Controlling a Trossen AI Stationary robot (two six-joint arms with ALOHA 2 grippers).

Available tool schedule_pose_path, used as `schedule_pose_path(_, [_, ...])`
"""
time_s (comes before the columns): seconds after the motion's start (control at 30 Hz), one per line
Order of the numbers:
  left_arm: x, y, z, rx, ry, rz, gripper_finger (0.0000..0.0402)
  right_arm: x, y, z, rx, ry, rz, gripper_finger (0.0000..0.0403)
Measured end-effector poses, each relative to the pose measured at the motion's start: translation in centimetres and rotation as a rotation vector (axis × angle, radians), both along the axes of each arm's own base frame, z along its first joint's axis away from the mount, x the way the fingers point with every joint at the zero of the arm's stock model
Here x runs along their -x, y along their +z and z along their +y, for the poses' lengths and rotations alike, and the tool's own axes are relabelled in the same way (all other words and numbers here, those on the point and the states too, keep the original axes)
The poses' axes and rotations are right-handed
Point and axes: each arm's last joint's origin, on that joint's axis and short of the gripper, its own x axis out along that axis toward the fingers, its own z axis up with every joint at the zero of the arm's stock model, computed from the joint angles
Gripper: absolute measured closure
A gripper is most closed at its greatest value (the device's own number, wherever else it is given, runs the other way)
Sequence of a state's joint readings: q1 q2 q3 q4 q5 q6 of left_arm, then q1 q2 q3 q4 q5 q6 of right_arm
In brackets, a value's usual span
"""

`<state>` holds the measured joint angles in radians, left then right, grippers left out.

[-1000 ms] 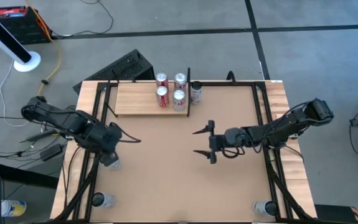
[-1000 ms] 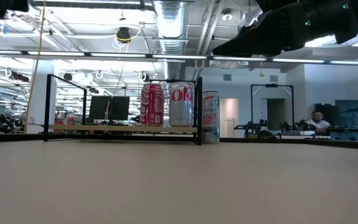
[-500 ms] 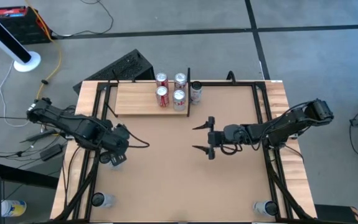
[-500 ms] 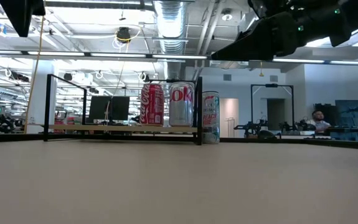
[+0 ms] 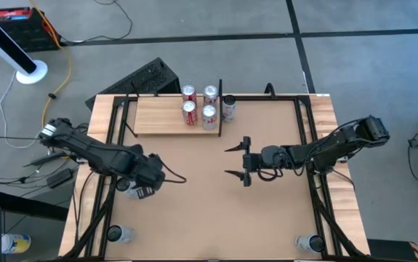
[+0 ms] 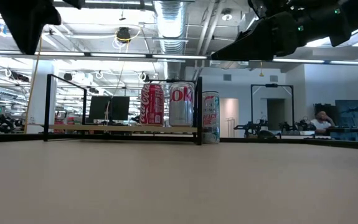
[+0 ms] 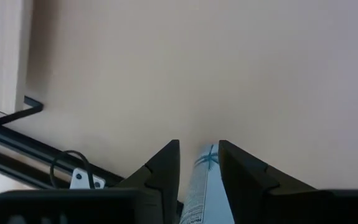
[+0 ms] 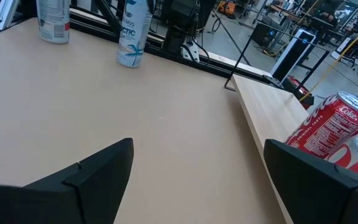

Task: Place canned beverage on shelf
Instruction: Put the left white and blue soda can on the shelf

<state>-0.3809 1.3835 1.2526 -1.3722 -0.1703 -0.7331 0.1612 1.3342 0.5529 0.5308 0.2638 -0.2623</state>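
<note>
The shelf (image 5: 161, 116), a pale wood board with a black end piece, lies at the table's far left and carries several cans (image 5: 199, 105), which also show in the low view (image 6: 166, 104). One more can (image 5: 228, 108) stands on the table just right of the end piece. A slim white and blue can (image 8: 132, 31) stands upright by the left rail. My left gripper (image 5: 150, 183) hovers above the table near it. In the left wrist view the can (image 7: 205, 180) shows in the gap between the parted fingers. My right gripper (image 5: 235, 161) is open wide and empty at mid-table.
Black frame rails (image 5: 121, 145) run along the table's left and right sides. A can stands at each near corner, one on the left (image 5: 114, 233) and one on the right (image 5: 310, 242). The tan tabletop between the two arms is bare. A person sits far behind the table (image 6: 320, 121).
My left arm has swung toward the table's right edge, coming farther over the tabletop. My right gripper has shifted slightly toward the far edge and stays open.
</note>
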Motion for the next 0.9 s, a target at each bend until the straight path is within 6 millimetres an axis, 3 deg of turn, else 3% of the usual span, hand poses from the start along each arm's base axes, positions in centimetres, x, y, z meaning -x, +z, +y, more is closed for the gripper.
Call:
schedule_pose_path(0.2, [-0.9,-0.8,0.1,0.061,-0.028,0.071,0.0245,0.0,0.0,0.0,0.0,0.0,0.0,0.0019])
schedule_pose_path(0.57, [-0.7,1.9,0.6,0.059,-0.002,0.011,0.0097,0.0,0.0,0.0,-0.001,0.0,0.003,0.0019])
schedule_pose_path(0.73, [0.7,2.8,1.0,0.106,0.044,0.004,0.0063,0.1,-0.3,0.0,-0.006,-0.002,0.027,0.0019])
schedule_pose_path(0.9, [3.4,4.9,1.1,0.181,0.135,-0.102,0.0059,0.1,-0.3,0.0,-0.021,-0.004,0.031,0.0019])
